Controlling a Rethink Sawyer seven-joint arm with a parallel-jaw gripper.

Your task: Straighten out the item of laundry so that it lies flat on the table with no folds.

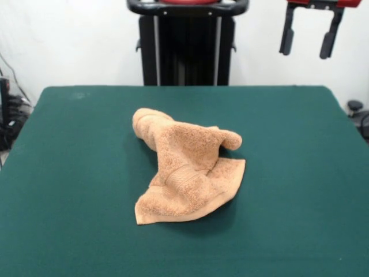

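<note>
Nearest the camera lay the bare front stretch of the table [63,231], its dark green top reaching from the 6 o'clock edge of the front view up toward the pedestal [187,49]. On it, close to the middle and a touch toward 6 o'clock, sat the towel [187,167], orange-tan and fluffy, crumpled rather than flat. Its lower part spread out against the felt, with one corner pointing to about 7 o'clock and a flat woven band [183,178] running across the pile just above the hem. From there the cloth rose into a bunched ridge: one rolled lobe reached toward 10 o'clock, another folded flap stuck out toward 2 o'clock. Green felt showed all round the towel, well clear of every table edge.

Up at 1 o'clock, beyond the table's far side, hung the gripper [307,40], well apart from the towel. Its two dark fingers [286,39] stood spread wide with nothing between them.
</note>
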